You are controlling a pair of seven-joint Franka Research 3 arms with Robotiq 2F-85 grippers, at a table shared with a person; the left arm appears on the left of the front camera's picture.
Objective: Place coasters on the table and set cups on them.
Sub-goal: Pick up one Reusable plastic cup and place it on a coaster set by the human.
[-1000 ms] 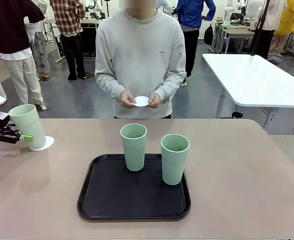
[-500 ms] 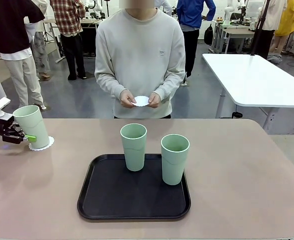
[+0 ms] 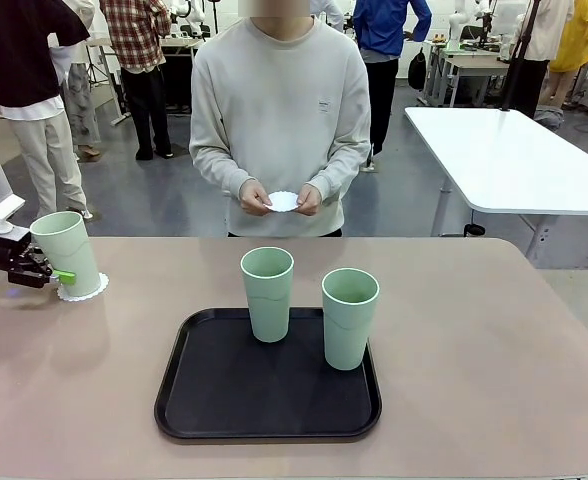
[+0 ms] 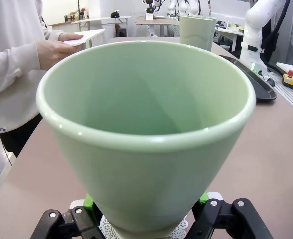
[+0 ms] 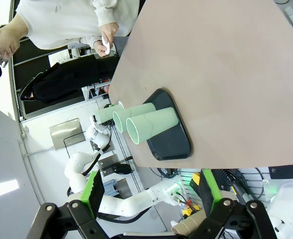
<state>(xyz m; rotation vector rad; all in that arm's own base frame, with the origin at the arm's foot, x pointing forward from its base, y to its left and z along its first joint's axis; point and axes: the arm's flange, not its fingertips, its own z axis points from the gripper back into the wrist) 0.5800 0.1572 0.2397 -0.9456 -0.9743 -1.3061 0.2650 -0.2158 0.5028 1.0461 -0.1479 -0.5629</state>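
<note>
Left gripper [image 3: 59, 272] pinched low on one cup [image 3: 66, 250], holding it upright on a coaster [image 3: 92, 291] at 10 o'clock from the tray [image 3: 204, 400], near the table [image 3: 474, 330] edge. Seemingly seated; letting go probably next. Two more cups [image 3: 267, 293] on the tray. Spare coaster [image 3: 282, 202] in the person's hands [image 3: 309, 200] at 12 o'clock, ready to lay. Right gripper [image 5: 149, 194] spread, empty.

Bright, even light from above, soft faint shadows on the worktop [image 3: 474, 340], front view sharp, wrist views wide-angle, lines bowed toward the edges
</note>
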